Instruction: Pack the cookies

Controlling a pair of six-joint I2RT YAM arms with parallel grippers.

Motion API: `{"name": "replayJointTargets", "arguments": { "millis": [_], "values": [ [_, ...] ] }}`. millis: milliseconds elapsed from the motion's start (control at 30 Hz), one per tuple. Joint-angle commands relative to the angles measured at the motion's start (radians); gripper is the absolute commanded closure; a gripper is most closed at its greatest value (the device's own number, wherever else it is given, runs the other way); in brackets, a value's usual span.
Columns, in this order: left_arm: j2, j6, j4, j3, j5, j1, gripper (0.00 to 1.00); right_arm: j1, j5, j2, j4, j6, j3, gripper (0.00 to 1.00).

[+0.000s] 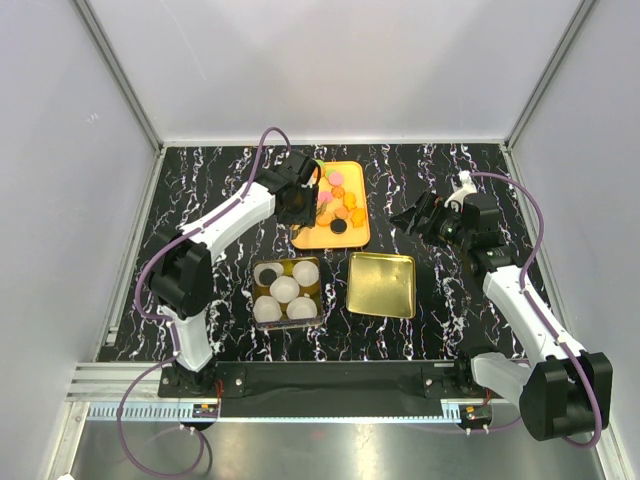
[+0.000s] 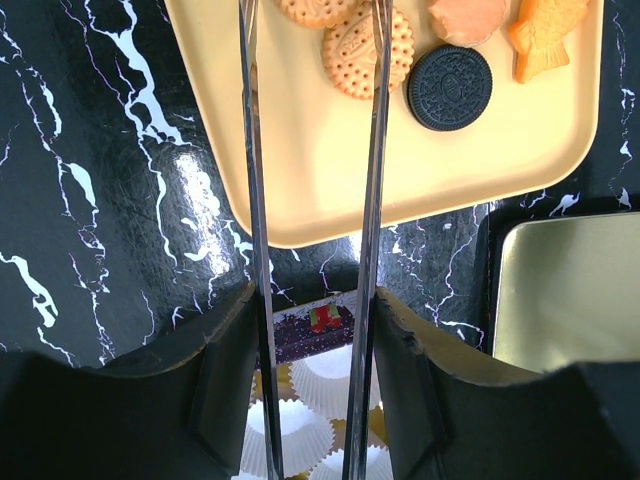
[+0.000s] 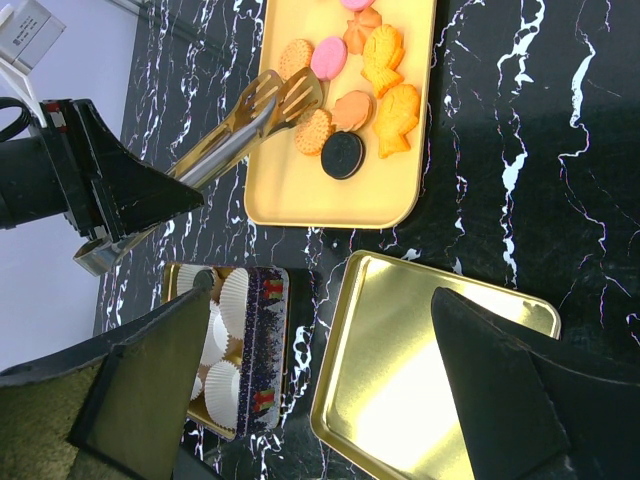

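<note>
The cookies (image 1: 340, 205) lie on a yellow tray (image 1: 345, 172): tan rounds (image 2: 355, 55), a black sandwich one (image 2: 449, 88), pink and orange shapes (image 3: 350, 105). My left gripper (image 2: 312, 300) is shut on metal tongs (image 2: 378, 180), whose two blades run forward over the tray (image 2: 330, 170). The tong tips (image 3: 285, 95) hover slightly apart above the tan and pink cookies, holding nothing that I can see. The open tin (image 1: 258, 268) with white paper cups (image 1: 287, 290) holds one black cookie (image 1: 268, 272). My right gripper (image 3: 322, 295) stands open and empty above the table by the tin's lid.
A gold lid (image 1: 381, 285) lies flat to the right of the tin, just below the tray. The tin's decorated wall (image 3: 262, 340) faces the lid (image 3: 420, 380). White walls enclose the black marbled table on three sides.
</note>
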Motion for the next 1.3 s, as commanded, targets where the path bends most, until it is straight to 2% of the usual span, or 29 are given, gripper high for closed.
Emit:
{"name": "replayJointTargets", "arguments": {
  "millis": [0,333,933,1067,1267],
  "values": [
    [0.007,-0.008,0.048,0.041,0.015,0.007,0.5,0.001,-0.022,0.002,0.042,-0.002,0.007,0.0],
    [-0.003,-0.008,0.048,0.043,0.024,0.007,0.58,0.001,-0.022,0.005,0.045,-0.001,0.004,0.0],
    [-0.115,0.008,-0.001,0.073,0.013,0.007,0.59,-0.001,-0.024,0.014,0.053,-0.001,0.003,0.0],
    [-0.157,0.011,-0.016,0.05,0.028,0.007,0.59,0.002,-0.025,0.014,0.05,-0.001,0.003,0.0],
    [-0.326,0.015,-0.03,-0.075,0.058,0.007,0.59,0.001,-0.024,0.013,0.048,-0.004,0.006,0.0]
  ]
}}
